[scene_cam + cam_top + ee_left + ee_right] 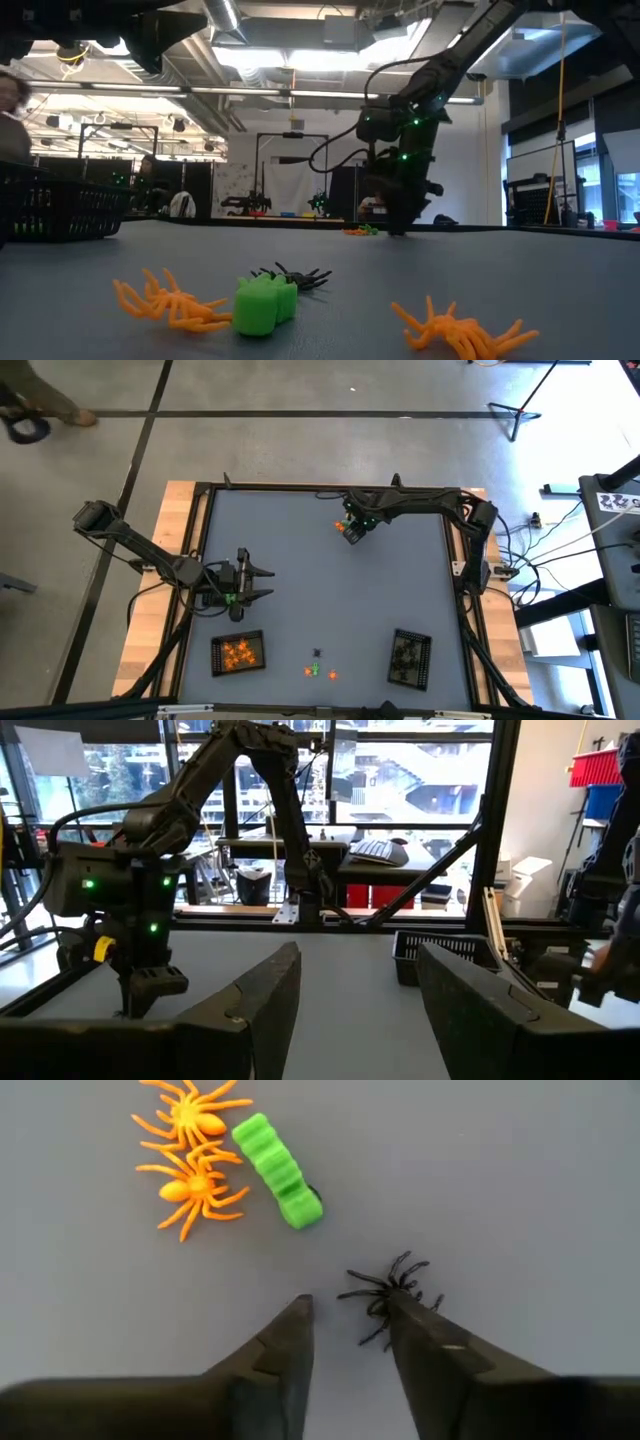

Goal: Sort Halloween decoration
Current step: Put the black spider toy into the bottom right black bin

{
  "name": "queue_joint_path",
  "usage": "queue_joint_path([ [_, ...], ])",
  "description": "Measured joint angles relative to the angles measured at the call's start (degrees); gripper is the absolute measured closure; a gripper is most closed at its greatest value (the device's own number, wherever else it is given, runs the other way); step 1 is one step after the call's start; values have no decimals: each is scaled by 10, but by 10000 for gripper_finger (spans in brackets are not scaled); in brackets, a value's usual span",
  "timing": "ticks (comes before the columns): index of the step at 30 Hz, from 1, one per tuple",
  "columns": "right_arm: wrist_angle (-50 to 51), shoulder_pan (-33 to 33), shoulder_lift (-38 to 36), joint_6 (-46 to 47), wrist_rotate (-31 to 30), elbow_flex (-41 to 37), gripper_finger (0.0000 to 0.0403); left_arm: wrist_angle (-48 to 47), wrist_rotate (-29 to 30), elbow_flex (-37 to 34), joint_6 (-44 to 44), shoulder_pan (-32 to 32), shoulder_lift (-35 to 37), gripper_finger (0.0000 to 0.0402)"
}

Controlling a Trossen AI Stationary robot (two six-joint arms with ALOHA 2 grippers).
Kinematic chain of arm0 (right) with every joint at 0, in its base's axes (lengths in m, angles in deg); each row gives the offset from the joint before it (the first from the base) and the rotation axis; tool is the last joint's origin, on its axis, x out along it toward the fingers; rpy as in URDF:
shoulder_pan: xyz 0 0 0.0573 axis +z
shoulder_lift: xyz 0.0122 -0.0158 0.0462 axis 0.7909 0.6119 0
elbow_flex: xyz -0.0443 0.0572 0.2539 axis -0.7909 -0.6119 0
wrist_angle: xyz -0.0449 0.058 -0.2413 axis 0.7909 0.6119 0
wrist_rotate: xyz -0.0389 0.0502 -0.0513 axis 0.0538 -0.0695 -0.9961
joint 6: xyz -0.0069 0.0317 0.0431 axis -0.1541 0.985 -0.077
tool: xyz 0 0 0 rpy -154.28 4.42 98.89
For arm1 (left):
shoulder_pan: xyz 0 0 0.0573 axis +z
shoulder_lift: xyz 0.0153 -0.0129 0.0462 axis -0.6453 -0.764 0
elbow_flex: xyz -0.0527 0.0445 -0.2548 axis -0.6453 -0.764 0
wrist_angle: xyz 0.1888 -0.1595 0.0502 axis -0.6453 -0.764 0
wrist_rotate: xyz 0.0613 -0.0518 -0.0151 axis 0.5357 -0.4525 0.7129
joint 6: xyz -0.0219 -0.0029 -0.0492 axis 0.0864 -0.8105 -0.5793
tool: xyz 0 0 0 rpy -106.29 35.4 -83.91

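Right gripper [345,1315]: fingers parted beside a black spider [388,1292], gripping nothing.
Left gripper [262,582]: spread, idle.
Sorted: orange tray [216,661] filled (partly).
Left: loose trinkets [320,671].

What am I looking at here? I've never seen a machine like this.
Two robot arms work at a grey table. One picture looks down from above, one looks level across the tabletop, and two come from cameras on the wrists. The right gripper hangs open over a black spider, beside two orange spiders and a green piece. The left gripper waits open. Neither holds anything. Two black trays sit at the table's other end, more trinkets between them.
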State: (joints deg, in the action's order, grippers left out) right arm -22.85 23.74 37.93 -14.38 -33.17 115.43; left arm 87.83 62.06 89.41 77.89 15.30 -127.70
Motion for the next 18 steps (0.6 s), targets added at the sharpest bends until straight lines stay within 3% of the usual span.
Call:
queue_joint_path([
  [7, 8, -1, -10, -9, 7, -1, 390, 0, 0, 0, 0, 0, 0, 208],
  [18, 59, 42, -77, -18, 15, -5, 401, -1, 0, 0, 0, 0, 0, 208],
])
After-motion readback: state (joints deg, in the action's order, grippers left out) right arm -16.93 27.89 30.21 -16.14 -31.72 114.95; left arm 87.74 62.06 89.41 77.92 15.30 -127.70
